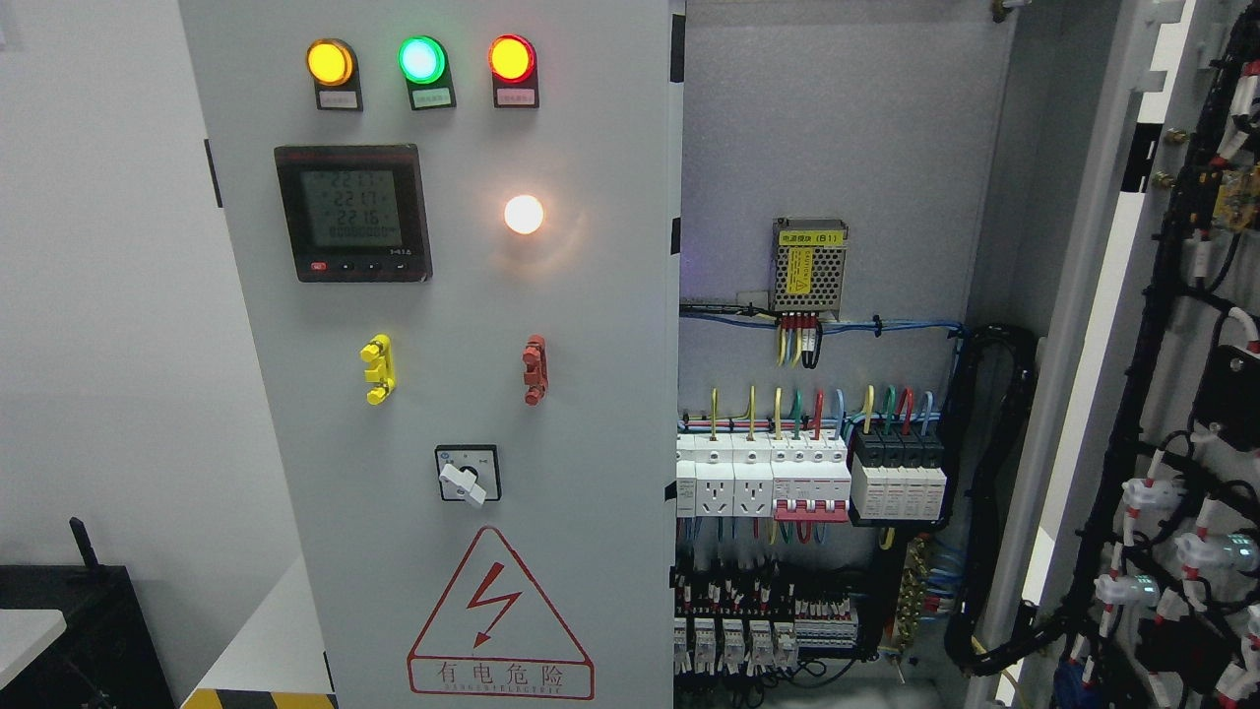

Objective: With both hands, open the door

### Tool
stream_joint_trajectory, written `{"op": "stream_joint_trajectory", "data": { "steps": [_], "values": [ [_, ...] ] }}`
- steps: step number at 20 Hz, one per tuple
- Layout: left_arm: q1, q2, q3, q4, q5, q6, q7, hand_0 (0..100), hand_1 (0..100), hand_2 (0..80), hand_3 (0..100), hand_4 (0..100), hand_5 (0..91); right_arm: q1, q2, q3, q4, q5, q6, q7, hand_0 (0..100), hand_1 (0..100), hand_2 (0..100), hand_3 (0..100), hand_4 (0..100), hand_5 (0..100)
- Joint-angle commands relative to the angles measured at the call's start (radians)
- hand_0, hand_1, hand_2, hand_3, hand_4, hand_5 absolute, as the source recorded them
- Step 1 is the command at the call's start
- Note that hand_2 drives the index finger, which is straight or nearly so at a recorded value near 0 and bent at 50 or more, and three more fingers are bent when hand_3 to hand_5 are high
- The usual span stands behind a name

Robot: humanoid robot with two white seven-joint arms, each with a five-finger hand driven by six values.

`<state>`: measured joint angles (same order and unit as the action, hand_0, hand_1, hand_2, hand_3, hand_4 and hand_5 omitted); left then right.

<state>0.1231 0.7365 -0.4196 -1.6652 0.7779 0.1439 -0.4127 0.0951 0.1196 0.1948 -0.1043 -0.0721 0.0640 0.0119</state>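
White wall behind, left door shut; right door swung wide; fingers out of view

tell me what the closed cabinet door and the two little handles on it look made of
Closed cabinet door: likely painted sheet metal, matt light grey, flat with a soft lamp glare. Yellow handle and red handle: probably moulded plastic, solid colour throughout, slightly glossy.

No part of my body shows here: neither arm, sleeve, cable nor casing of mine comes in from the lower left or the lower right of my head view, so I can give no colour, shape or marking of my own.
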Motion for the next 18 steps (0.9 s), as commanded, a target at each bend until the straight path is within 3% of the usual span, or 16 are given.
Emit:
{"op": "stream_joint_trajectory", "data": {
  "steps": [1, 8, 14, 18],
  "values": [
    [0.254, -0.121, 0.305, 0.155, -0.250, -0.010, 0.002, 0, 0, 0.0, 0, 0, 0.0, 0.000, 0.002, 0.000, 0.000, 0.000, 0.000, 0.000, 38, 0, 0, 0, 0, 0],
    [0.253, -0.386, 0.369, 0.543, -0.517, -0.039, 0.000, 0, 0, 0.0, 0, 0, 0.0, 0.000, 0.000, 0.000, 0.000, 0.000, 0.000, 0.000, 38, 0, 0, 0, 0, 0],
    [0.208, -0.489, 0.378, 0.806, -0.542, -0.047, 0.002, 0, 0, 0.0, 0, 0, 0.0, 0.000, 0.000, 0.000, 0.000, 0.000, 0.000, 0.000, 38, 0, 0, 0, 0, 0],
    [0.115, -0.561, 0.377, 1.071, -0.543, -0.108, 0.003, 0, 0, 0.0, 0, 0, 0.0, 0.000, 0.000, 0.000, 0.000, 0.000, 0.000, 0.000, 38, 0, 0, 0, 0, 0]
  ]
}}
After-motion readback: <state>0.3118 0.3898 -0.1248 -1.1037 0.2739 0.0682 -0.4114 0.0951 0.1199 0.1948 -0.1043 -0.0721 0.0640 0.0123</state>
